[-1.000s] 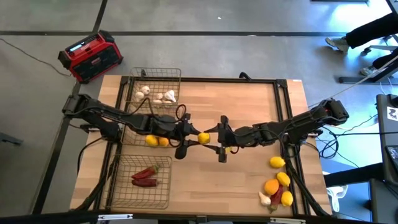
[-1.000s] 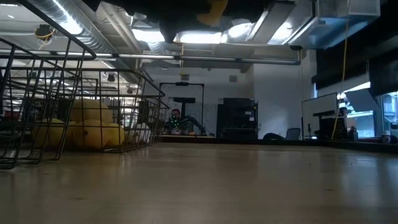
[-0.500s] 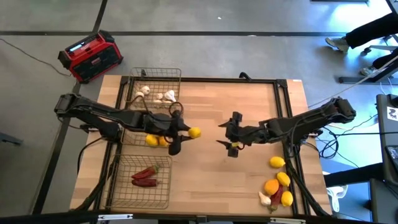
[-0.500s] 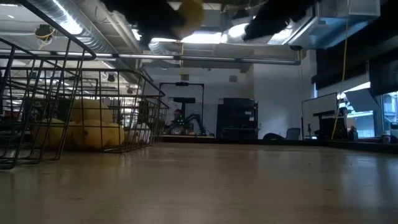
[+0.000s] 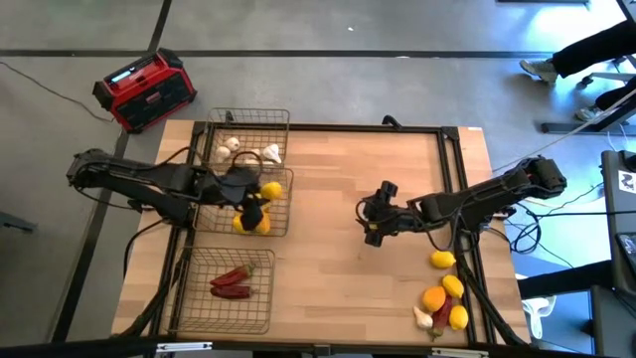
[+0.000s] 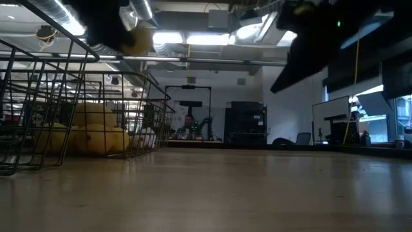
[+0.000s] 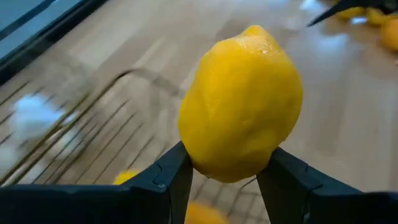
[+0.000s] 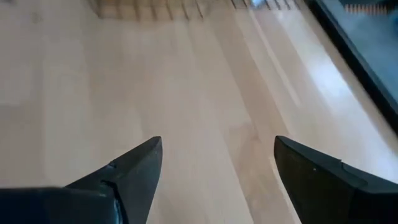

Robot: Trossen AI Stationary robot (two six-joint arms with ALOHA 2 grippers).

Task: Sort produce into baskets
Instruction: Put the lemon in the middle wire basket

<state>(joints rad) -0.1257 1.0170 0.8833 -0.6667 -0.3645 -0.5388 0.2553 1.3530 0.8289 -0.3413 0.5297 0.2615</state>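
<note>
Three baskets (image 5: pixel 247 121) are partly filled: garlic (image 5: pixel 230 146), lemons (image 5: pixel 244 224) and chilies (image 5: pixel 231 282) are sorted. One lemon (image 7: pixel 241 104) is pinched by the left gripper (image 7: pixel 224 177) above the middle basket. The right gripper (image 8: pixel 217 158) is spread, empty, over bare table (image 5: pixel 397 288). A pile (image 5: pixel 444 296) of produce remains unsorted by the right edge. No writing can be read.

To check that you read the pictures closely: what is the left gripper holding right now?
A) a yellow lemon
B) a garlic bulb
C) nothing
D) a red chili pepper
A: the left wrist view shows the left gripper closed on a yellow lemon, and the high view shows it carried above the middle basket.
</note>
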